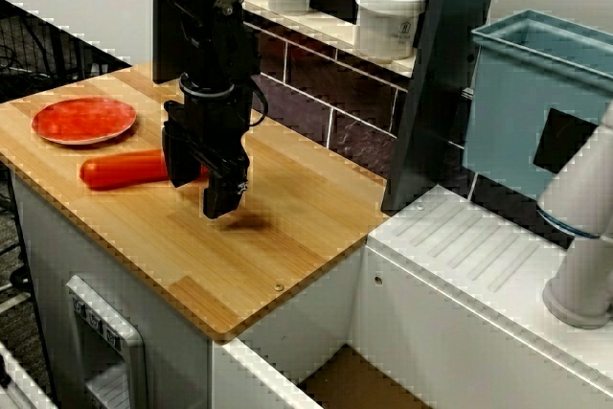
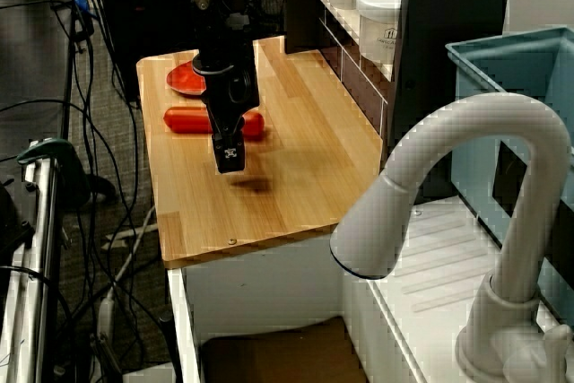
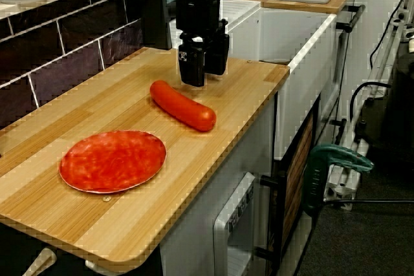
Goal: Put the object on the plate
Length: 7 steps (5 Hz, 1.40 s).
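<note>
**Sausage on the desk, apart from the plate, tool hanging above the wood**

In the view from the front-right, the sausage (image 1: 124,170) lies flat on the wooden desk (image 1: 287,227), its one end hidden behind the tool (image 1: 216,200). The plate (image 1: 83,121) sits near the desk's far left corner, just beside the sausage but not touching it. The tool points down and hovers above the wood with a shadow under it; its fingers are apart.

In the view past the tap, the sausage (image 2: 184,119) lies across the desk behind the tool (image 2: 230,161), and the plate (image 2: 184,81) shows at the far edge. White jars (image 2: 380,8) stand on the shelf.

In the view from the plate end, the sausage (image 3: 183,105) lies between the plate (image 3: 113,160) and the tool (image 3: 194,77), touching neither. The tool holds nothing.
</note>
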Each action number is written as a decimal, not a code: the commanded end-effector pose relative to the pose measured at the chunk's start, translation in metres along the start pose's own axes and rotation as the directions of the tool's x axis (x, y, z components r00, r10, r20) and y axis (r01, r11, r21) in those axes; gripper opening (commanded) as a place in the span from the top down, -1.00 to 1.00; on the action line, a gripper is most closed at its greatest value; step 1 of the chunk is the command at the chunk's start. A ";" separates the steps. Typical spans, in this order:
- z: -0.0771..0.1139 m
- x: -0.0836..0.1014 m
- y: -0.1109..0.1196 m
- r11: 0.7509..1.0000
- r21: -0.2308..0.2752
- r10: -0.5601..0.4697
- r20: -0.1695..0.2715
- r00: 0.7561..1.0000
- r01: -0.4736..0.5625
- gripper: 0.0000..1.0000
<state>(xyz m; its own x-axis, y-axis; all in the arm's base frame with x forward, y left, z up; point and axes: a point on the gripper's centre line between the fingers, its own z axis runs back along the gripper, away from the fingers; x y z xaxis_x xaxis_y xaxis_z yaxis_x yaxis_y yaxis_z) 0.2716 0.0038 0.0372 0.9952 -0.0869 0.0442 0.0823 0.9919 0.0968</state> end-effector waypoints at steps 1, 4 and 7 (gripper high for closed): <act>0.000 0.000 0.000 1.000 0.000 0.000 0.000 1.000 0.000 -1.00; 0.051 0.006 0.068 0.994 0.003 -0.104 0.150 0.983 0.105 -1.00; 0.026 -0.011 0.094 0.962 -0.062 -0.259 0.122 0.958 0.268 -1.00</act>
<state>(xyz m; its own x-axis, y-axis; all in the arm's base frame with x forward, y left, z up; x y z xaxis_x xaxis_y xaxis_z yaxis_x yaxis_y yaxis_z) 0.2621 0.0918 0.0640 0.9327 -0.3417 0.1156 0.3424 0.9394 0.0149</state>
